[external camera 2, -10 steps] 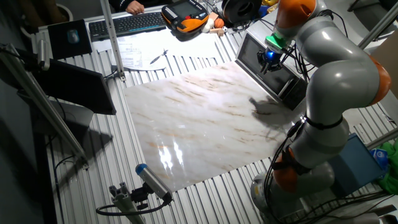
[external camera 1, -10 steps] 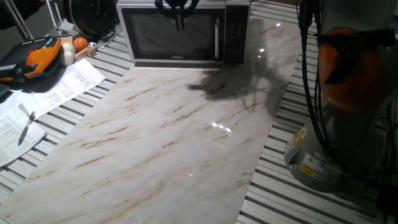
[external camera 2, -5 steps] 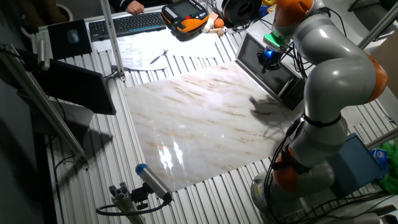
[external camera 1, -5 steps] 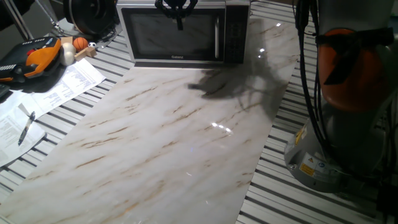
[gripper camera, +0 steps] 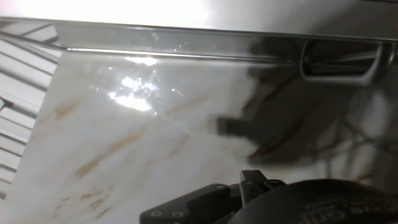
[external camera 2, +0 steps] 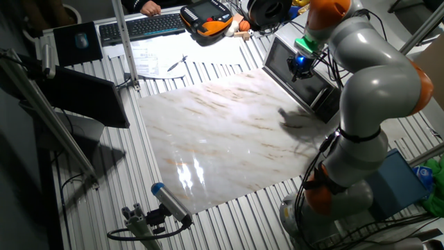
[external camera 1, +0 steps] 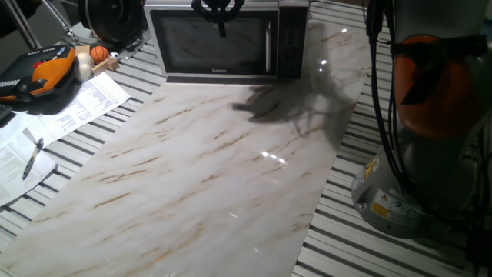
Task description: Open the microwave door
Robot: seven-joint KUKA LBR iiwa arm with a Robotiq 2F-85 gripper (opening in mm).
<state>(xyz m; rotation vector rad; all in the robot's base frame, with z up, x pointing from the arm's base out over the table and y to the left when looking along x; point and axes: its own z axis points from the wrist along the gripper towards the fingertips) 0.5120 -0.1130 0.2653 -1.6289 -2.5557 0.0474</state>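
Nearest the fixed cameras lies the pale marble-patterned slab (external camera 1: 207, 161) covering the ribbed metal table (external camera 1: 361, 254), bare across its middle apart from a dark shadow of the arm. To the side sit printed paper sheets with a pen (external camera 1: 34, 150) and an orange-and-black handheld pendant (external camera 1: 42, 65), well apart from the work. At the far edge of the slab stands the boxy stainless-steel and black microwave (external camera 1: 227, 38); its wide silver-framed door with the dark glass window (external camera 1: 215, 42) looks fully closed, flush with the front, with the vertical silver bar handle (external camera 1: 268, 42) at the edge next to the dark keypad panel (external camera 1: 290, 38). The black two-finger gripper (external camera 1: 220, 11) hangs in front of the upper part of the glass, towards the middle of the door and clearly to one side of the handle; whether its jaws are parted or closed I cannot tell, and it appears to hold nothing. The hand view shows the marble, the lower door edge and the handle (gripper camera: 345, 62) off towards one corner. The step in hand seems to be the approach to the handle. The risks, as I judge them: the fingers could strike the glass if the arm advances before shifting sideways, slip off the smooth bar, or drag the whole microwave across the slick slab if the pull is not along the door's swing.
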